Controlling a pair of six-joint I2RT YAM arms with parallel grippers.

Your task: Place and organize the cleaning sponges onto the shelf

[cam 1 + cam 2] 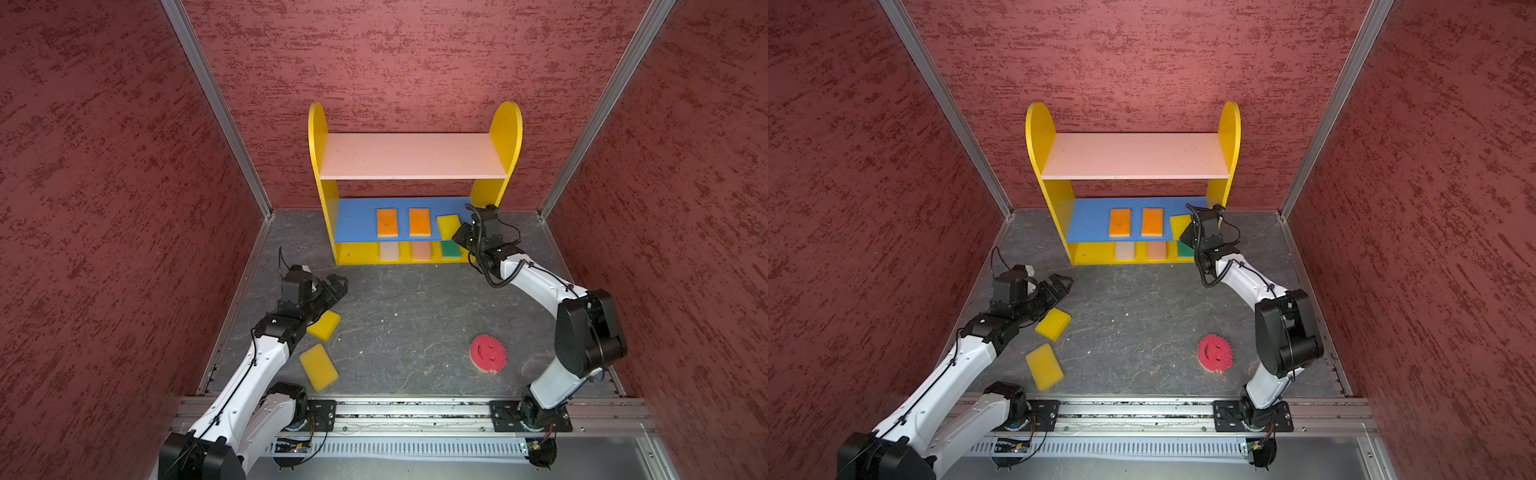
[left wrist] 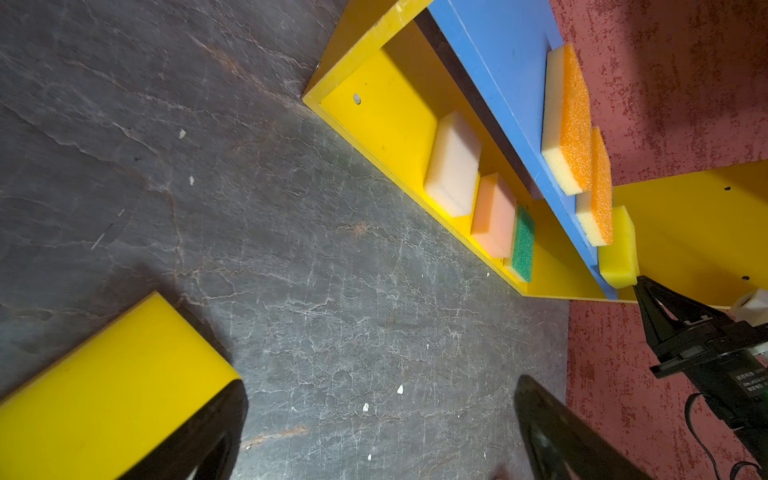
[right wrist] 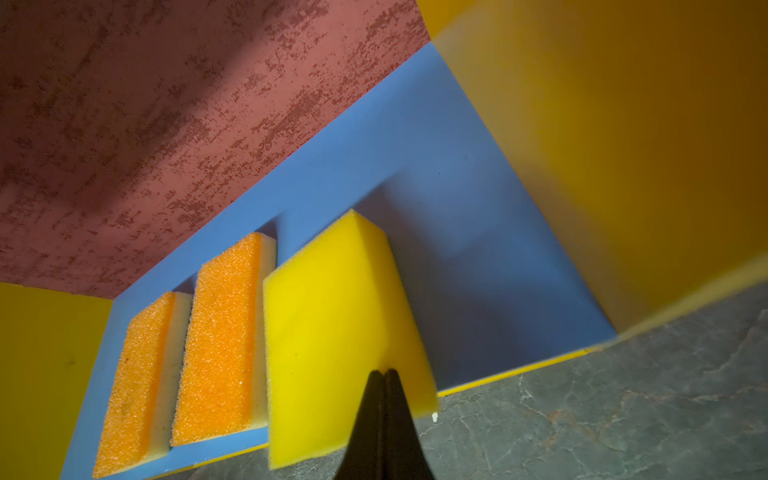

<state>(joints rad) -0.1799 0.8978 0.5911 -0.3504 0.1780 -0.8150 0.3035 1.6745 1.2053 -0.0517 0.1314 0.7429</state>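
The right pincer (image 3: 384, 374), pressed together, touches the lower end of the skewed yellow sponge (image 1: 448, 224), right of centre; the spread left pincer (image 1: 337, 286) is well apart.

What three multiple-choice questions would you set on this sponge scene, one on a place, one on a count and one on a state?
1. Where does the green sponge lie?
A) pink top board
B) blue middle board
C) yellow bottom board

2. How many sponges lie on the floor, off the shelf?
A) one
B) three
C) five

3. What state is the right gripper in?
A) shut
B) wide open
C) clamped on an orange sponge

Answers:
1 C: both top views show it on the lowest tier.
2 B: two yellow sponges and the pink smiley sponge.
3 A: its wrist view shows the tips pressed together at the skewed yellow sponge.
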